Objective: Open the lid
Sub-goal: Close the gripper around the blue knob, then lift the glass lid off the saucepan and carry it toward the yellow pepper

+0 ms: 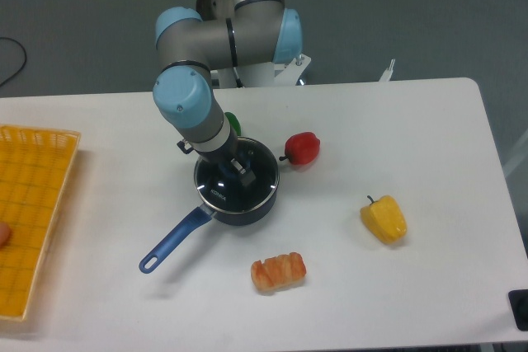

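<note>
lid: flat on saucepan, knob up | tool: at knob, grip unclear

Claw over saucepan's lid
</note>
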You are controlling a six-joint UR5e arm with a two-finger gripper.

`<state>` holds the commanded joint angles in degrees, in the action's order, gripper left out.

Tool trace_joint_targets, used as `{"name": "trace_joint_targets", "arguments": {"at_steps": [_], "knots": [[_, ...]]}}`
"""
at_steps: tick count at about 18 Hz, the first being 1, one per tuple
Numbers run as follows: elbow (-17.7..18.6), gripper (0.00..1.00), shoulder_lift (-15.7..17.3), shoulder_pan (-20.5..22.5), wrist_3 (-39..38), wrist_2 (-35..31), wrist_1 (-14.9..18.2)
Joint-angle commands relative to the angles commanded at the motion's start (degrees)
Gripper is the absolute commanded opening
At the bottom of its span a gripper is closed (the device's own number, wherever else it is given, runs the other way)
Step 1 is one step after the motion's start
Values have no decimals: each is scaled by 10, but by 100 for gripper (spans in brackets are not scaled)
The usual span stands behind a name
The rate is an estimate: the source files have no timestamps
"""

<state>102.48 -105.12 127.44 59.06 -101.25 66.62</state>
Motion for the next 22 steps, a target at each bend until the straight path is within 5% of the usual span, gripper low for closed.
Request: {"name": "trace_joint_targets", "arguments": {"at_steps": [9,10,22], "knots": [[-4,61,0,-1,-1,0,8],[-4,51,0,-1,-3,0,8],[-9,47,0,1,-4,3,10]]}}
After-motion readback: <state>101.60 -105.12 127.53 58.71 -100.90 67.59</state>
